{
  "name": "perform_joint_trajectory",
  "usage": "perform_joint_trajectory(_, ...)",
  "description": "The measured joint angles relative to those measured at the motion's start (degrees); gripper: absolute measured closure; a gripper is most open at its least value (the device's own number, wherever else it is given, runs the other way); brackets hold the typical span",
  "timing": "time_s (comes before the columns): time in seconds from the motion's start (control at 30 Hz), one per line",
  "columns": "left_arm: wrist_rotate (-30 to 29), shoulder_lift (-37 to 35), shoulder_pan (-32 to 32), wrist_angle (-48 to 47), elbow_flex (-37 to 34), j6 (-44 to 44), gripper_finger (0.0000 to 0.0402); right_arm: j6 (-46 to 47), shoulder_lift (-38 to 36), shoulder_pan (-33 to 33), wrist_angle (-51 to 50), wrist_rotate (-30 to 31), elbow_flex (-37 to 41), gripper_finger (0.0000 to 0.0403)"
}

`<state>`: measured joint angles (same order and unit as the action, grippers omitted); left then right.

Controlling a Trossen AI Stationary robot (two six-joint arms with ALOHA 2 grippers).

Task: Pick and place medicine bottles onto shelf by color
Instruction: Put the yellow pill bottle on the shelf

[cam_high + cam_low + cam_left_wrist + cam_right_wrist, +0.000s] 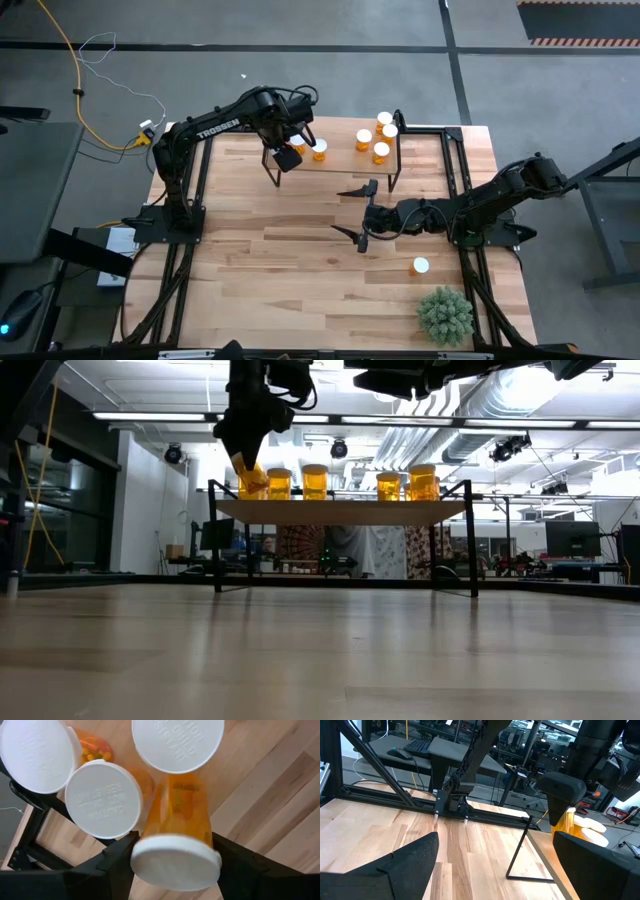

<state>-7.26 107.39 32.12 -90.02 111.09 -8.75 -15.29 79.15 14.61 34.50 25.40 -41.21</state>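
wood worktop below; my left tool (170, 862) grips a bottle (176, 827), its long axis tilted, right over the shelf (340, 160) end, just beside three standing bottles. my right tool (358, 212) waits wide open, mid-worktop.

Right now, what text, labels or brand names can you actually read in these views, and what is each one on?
"TROSSEN": white letters on the left arm, high view.
Embossed lettering on the white caps of the medicine bottles, left wrist view: it seems to read "CAUTION NOT CHILD RESISTANT".
Cap of the bottle in the left hand: no text legible.
Low and right wrist views: no readable text.
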Motion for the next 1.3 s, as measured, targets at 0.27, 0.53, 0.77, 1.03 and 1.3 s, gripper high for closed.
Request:
perform_joint_trajectory(0.27, -2.0, 0.0, 0.1, 0.0, 0.0, 0.0, 0.0165, 0.0, 0.0, 0.0, 0.0, 0.0, 0.0, 0.0018)
perform_joint_trajectory(0.53, -3.6, 0.0, 0.2, 0.4, 0.0, 1.9, 0.0162, 0.0, 0.0, 0.0, 0.0, 0.0, 0.0, 0.0018)
perform_joint_trajectory(0.77, -4.7, -0.4, 0.9, 1.5, 0.0, 1.9, 0.0162, 0.0, 0.0, 0.0, 0.0, 0.0, 0.0, 0.0018)
perform_joint_trajectory(1.03, -1.1, -2.3, 1.4, 3.5, 0.0, 1.5, 0.0162, 0.0, 0.0, 0.0, 0.0, 0.0, 0.0, 0.0018)
perform_joint_trajectory(1.3, 0.9, -8.1, 1.5, 12.3, 0.0, 1.5, 0.0162, 0.0, 0.0, 0.0, 0.0, 0.0, 0.0, 0.0018)
